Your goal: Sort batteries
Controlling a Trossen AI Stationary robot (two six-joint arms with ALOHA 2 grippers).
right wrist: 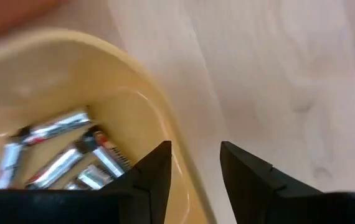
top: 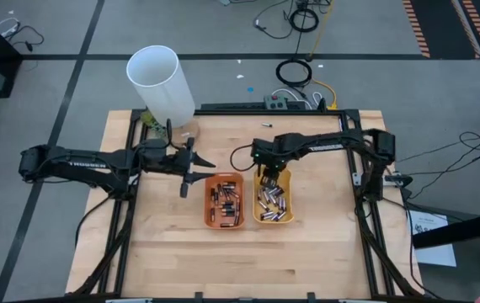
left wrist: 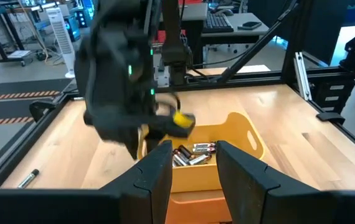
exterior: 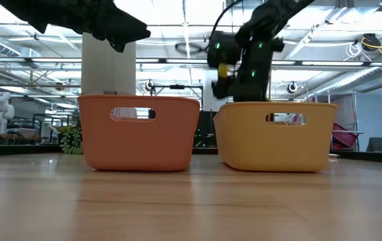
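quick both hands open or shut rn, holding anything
Left hand: open, empty, beside the orange plastic tray.
Right hand: open, empty, over the yellow plastic tray.

Even, bright light falls from overhead on the tabletop [top: 307, 252], and shadows under the arms and trays stay soft and short. In the low view, ceiling strip lights [exterior: 177, 13] glare white behind dark, backlit arm silhouettes, and the wood in front shows a pale sheen. In the left wrist view the other arm [left wrist: 124, 81] is smeared by motion blur. The right wrist view is soft throughout: the batteries [right wrist: 59, 155] and the yellow tray's rim [right wrist: 159, 112] are blurred, with glints on the metal.
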